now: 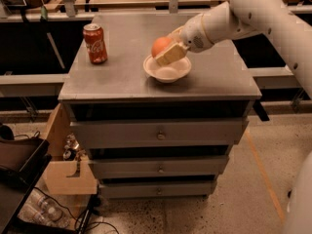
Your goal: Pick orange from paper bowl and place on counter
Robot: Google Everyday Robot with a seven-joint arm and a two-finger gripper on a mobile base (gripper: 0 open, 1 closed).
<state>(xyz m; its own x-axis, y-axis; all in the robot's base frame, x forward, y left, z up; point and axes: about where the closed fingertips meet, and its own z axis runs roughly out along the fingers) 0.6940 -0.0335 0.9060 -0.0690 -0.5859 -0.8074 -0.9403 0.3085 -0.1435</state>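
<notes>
Grey matte metal forms the flat, squarish surface (122, 77) on top of the drawer cabinet (158, 136), whose stacked drawer fronts each carry a small round knob. The white arm (253, 11), smooth and round-shelled, reaches in from the right. Near the middle of the surface sits the paper bowl (167, 71), off-white, shallow and round with a rolled rim, and nothing lies in it. The red Coca-Cola can (95, 44), a glossy cylinder, stands upright towards the left rear, well apart from the bowl. The hand (165, 51) hangs just above the bowl's far left rim, one pale beige finger (171, 55) showing in front, and it is clamped on the orange (160, 46). The fruit is round and smooth-skinned, held in the air and apparently clear of the paper. By this the picking-out looks done, and the step in hand is the carry to a resting place. The next move calls for a sideways shift to bare metal, away from both bowl and can. Then comes a slow descent until the fruit touches, and only then should the fingers part. A smooth ball on hard flat metal may well roll, so the release should add no sideways push.
</notes>
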